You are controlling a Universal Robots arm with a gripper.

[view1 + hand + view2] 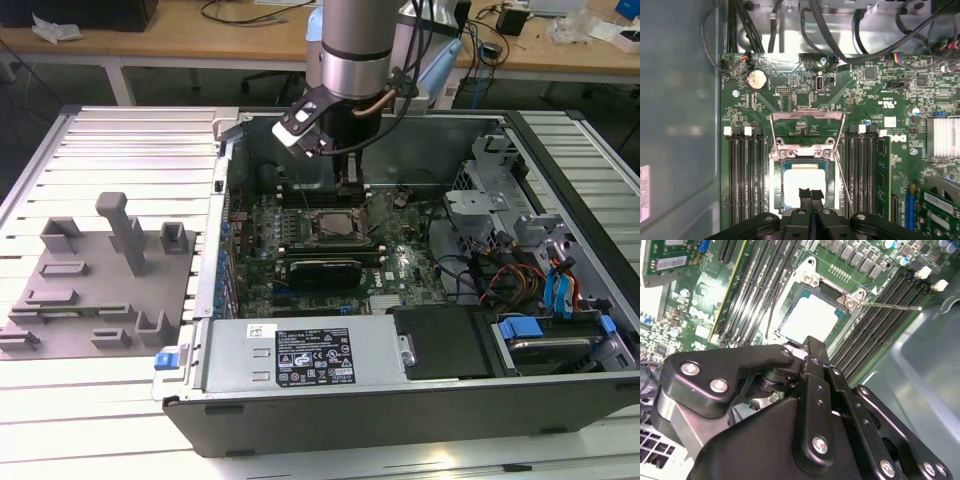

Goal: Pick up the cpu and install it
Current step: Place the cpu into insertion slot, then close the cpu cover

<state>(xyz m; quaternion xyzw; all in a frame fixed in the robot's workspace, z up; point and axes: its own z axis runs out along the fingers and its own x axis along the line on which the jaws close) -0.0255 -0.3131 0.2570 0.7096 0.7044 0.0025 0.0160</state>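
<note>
the cpu (pixel 801 181) is lying flat inside the open socket (pixel 805 154) on the motherboard (pixel 875 100). the gripper (pixel 810 193) is hovering just above it, fingers pressing narrowly together, gripping nothing.

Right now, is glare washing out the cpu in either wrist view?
Second wrist view: yes, the cpu top is blown out white, surface detail gone. First wrist view: also bright white, but its outline against the socket frame holds. Exterior view: no glare; it sits dim under the arm.
</note>
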